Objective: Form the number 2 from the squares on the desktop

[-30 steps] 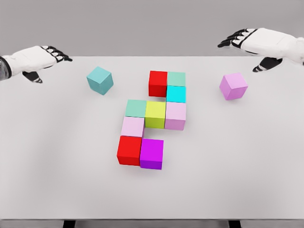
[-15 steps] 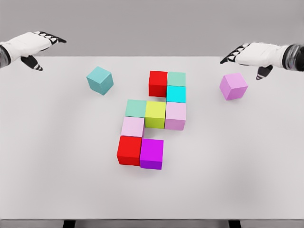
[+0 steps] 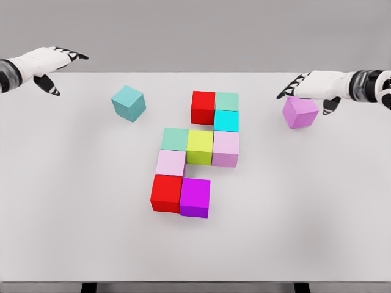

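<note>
The right hand (image 3: 311,85) is hovering just over the far edge of the loose lilac cube (image 3: 300,112) at the table's right, fingers spread and holding nothing. The left hand (image 3: 46,63) is hanging open at the far left. A loose teal cube (image 3: 128,102) (tilted) is sitting left of the nine-cube cluster (image 3: 197,152) on the white table (image 3: 73,213).

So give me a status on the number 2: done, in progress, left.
Done: nine cubes sit joined mid-table, from the red cube at top to the magenta cube at bottom. In progress: the right hand hovers open above the loose pink cube. Left: that cube and the loose teal cube.
</note>
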Robot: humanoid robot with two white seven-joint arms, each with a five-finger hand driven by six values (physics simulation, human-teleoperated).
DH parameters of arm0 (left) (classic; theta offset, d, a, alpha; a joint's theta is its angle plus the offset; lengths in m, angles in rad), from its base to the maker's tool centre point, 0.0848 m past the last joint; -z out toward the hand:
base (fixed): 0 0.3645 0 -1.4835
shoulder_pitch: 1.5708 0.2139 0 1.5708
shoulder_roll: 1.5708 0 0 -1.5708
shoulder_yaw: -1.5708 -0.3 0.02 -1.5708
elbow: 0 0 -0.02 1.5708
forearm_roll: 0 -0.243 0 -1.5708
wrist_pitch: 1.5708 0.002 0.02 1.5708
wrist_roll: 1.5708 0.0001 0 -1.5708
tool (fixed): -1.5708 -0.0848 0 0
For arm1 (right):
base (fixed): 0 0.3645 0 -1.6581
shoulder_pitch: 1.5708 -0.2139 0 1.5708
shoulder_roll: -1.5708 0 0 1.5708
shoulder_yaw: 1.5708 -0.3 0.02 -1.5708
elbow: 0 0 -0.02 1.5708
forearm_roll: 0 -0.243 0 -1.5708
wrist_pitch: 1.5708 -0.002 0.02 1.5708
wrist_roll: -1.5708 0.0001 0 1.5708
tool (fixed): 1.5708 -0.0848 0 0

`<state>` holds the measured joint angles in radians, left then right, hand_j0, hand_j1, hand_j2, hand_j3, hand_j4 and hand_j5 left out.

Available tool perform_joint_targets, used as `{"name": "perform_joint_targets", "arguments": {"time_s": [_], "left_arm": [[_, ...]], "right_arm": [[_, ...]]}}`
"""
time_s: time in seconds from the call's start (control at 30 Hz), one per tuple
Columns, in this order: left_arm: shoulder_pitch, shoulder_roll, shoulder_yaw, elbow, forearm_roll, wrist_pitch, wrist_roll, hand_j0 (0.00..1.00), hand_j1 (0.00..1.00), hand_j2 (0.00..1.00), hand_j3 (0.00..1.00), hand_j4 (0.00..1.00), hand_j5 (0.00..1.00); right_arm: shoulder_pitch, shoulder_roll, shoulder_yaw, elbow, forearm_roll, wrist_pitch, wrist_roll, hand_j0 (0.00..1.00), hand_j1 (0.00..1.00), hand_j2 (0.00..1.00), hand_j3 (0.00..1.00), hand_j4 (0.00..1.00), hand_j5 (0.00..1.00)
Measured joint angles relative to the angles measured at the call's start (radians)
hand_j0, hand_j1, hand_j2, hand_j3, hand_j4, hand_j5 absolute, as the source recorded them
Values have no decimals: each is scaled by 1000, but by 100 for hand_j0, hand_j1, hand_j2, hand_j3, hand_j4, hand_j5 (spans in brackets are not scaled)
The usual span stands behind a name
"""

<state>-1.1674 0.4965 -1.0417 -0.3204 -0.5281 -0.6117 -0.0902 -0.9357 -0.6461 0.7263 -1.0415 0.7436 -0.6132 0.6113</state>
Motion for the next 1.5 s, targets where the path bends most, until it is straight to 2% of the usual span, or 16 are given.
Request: {"name": "perform_joint_targets", "arguments": {"time_s": [0.17,0.3,0.47,0.63,0.77,0.97,1.17,1.3,1.47,1.5], "left_arm": [[-3,15,8,-98,-115,0,-20,100,100,100,100,100,100],[0,34,42,-176,-194,0,-52,100,100,100,100,100,100],[6,45,75,-221,-219,0,-102,100,100,100,100,100,100],[6,30,86,-233,-223,0,-143,100,100,100,100,100,100],[8,-15,88,-232,-211,-1,-151,100,100,100,100,100,100],[17,-50,90,-212,-125,-1,-152,100,100,100,100,100,100],[26,-40,78,-221,-73,-1,-152,100,100,100,100,100,100],[66,-24,73,-263,-52,-1,-153,100,100,100,100,100,100],[78,-15,60,-285,5,-1,-152,100,100,100,100,100,100],[80,-14,58,-286,12,-1,-152,100,100,100,100,100,100]], "right_arm": [[3,20,-6,51,-7,0,0,97,97,97,97,97,97],[9,27,-7,70,-7,0,0,97,97,97,97,97,97],[8,39,-16,90,-10,0,0,97,97,97,97,97,97],[3,43,-34,84,-13,0,0,97,97,97,97,97,97],[9,49,-32,88,-7,0,0,97,97,97,97,97,97],[9,69,-25,93,0,0,0,96,96,96,96,96,96],[11,77,-23,108,4,0,0,95,95,95,95,95,95],[9,78,-23,133,5,0,0,94,94,94,94,94,94],[9,80,-23,154,3,2,-2,90,90,90,90,90,90],[9,80,-23,155,2,2,-2,84,84,84,84,84,84]]}}
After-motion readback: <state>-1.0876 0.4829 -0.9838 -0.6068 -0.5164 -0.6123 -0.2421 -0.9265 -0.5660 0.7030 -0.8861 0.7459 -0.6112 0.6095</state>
